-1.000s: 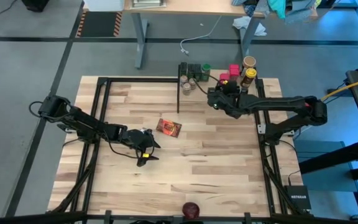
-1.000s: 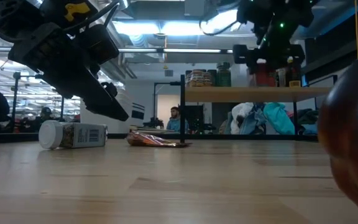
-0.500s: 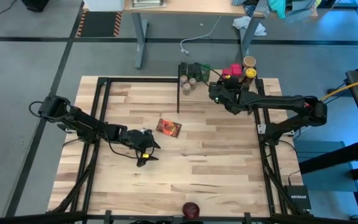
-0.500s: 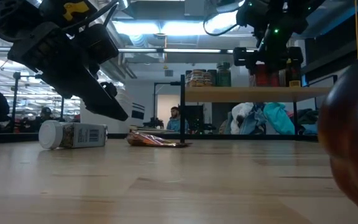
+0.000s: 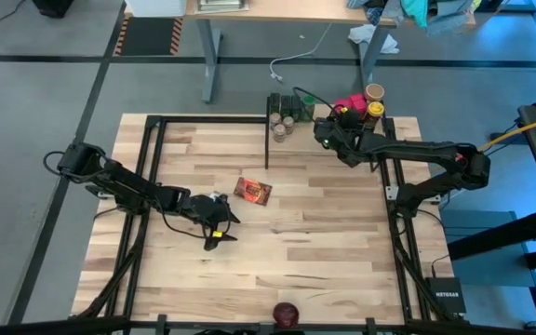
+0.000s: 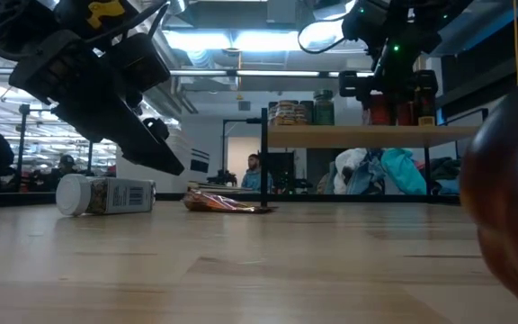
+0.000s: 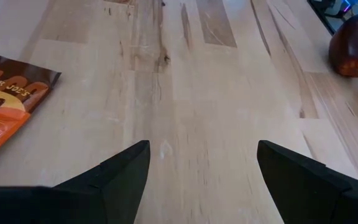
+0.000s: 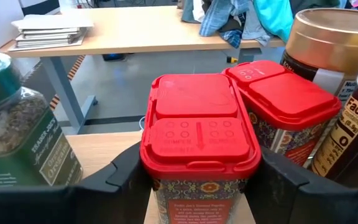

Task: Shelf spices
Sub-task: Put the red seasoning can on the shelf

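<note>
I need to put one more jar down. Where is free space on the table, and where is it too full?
Free: the bare planks between the orange packet and the dark red round thing, and the boards between the left gripper and the table's right edge. Crowded: the shelf, where the right gripper holds a red-lidded box among jars.
</note>
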Robot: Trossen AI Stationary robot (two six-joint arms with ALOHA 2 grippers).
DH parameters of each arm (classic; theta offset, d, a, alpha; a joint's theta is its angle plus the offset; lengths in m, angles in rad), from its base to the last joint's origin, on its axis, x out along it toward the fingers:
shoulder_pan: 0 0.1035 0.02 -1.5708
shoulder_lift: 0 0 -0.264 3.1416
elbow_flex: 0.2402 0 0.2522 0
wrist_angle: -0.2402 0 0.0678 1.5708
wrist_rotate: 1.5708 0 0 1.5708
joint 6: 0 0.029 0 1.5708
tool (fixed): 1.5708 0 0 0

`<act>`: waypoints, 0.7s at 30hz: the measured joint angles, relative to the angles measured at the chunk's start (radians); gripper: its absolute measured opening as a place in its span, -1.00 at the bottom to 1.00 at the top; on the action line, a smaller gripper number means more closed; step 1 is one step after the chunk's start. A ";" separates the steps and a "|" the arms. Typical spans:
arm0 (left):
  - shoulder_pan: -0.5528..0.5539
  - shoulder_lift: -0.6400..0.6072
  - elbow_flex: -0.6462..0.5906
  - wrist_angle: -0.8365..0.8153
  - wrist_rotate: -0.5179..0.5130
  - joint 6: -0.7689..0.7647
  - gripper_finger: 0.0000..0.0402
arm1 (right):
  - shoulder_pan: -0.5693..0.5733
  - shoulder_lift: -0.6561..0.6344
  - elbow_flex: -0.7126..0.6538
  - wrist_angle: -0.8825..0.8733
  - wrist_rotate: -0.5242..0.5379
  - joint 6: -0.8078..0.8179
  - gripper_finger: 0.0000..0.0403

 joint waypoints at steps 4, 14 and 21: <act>0.000 0.000 0.000 0.000 0.000 0.001 0.44 | 0.000 0.000 0.000 0.000 0.002 -0.002 0.06; -0.001 0.000 0.000 0.000 0.000 -0.001 0.44 | -0.026 0.000 0.000 0.005 -0.039 -0.004 0.24; -0.001 0.000 0.000 0.000 0.000 -0.001 0.44 | -0.023 0.000 0.001 0.008 -0.025 -0.047 0.59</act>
